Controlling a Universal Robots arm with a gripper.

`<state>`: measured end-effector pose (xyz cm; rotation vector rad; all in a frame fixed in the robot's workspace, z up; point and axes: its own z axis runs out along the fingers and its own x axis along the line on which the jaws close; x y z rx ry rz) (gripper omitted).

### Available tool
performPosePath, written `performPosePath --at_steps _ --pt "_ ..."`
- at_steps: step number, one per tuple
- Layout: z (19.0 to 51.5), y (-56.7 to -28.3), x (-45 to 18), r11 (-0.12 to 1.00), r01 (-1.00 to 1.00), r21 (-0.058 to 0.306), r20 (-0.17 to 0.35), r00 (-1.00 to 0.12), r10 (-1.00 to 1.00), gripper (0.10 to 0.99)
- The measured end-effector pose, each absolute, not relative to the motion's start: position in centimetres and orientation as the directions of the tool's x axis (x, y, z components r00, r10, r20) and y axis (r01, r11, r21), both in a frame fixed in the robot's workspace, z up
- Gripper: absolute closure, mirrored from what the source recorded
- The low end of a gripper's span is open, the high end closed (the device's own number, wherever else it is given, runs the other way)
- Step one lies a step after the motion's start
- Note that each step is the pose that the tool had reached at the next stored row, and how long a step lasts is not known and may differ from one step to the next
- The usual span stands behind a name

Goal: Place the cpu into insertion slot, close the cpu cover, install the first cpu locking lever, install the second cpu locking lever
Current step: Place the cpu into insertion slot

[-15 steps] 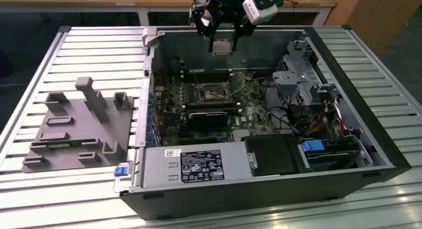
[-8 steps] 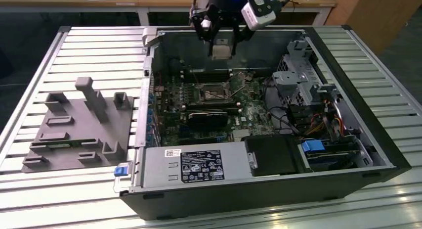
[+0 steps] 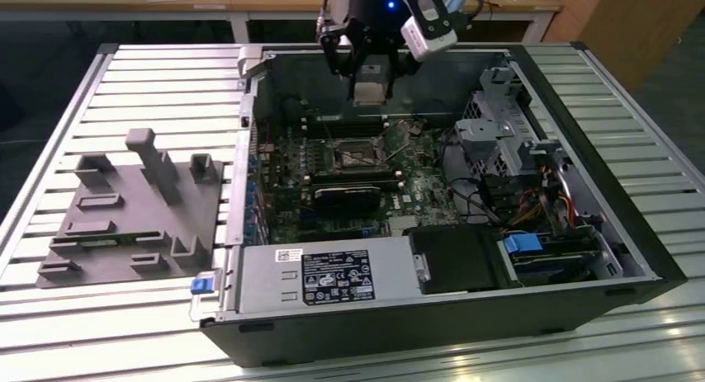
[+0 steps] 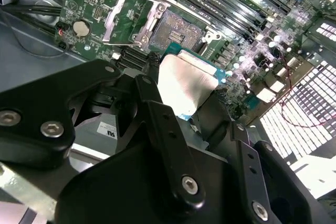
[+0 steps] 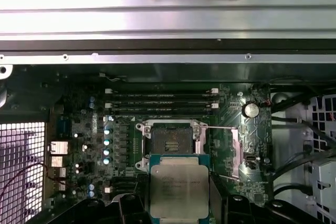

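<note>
Item 1, end effector (image 3: 371, 90): I see it hanging over the far side of the open computer case (image 3: 617, 233), its 2 fingers closed on the cpu (image 5: 178, 187) by opposite edges. Item 2, cpu: held clear above the motherboard (image 3: 414, 192), silver top facing the first wrist view, green border showing, not yet seated. Item 3, insertion slot (image 5: 170, 142): uncovered, dark contact field exposed inside its silvery rim; in the first wrist view the chip appears just beside it. Item 4, cpu cover (image 4: 113, 19): I log it swung open, lying flat next to the slot, with green board visible through its window. Item 5, long black memory slots (image 5: 160, 100): beside the socket. Item 6, coin battery (image 5: 251, 109): near the open cover. Item 7, power supply (image 3: 319, 275): along the case's near edge. Item 8, grey fixture block (image 3: 132, 209): on the slatted bench (image 3: 165, 77), at the exterior view's left, right beside the case.
</note>
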<state>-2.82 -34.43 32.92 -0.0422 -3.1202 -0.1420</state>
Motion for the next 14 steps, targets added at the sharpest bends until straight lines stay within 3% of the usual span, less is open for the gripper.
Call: performPosePath --at_steps 14 --pt "31.5 -34.4 -2.9 0.988 0.128 0.091 0.015 -0.992 0.127 0.549"
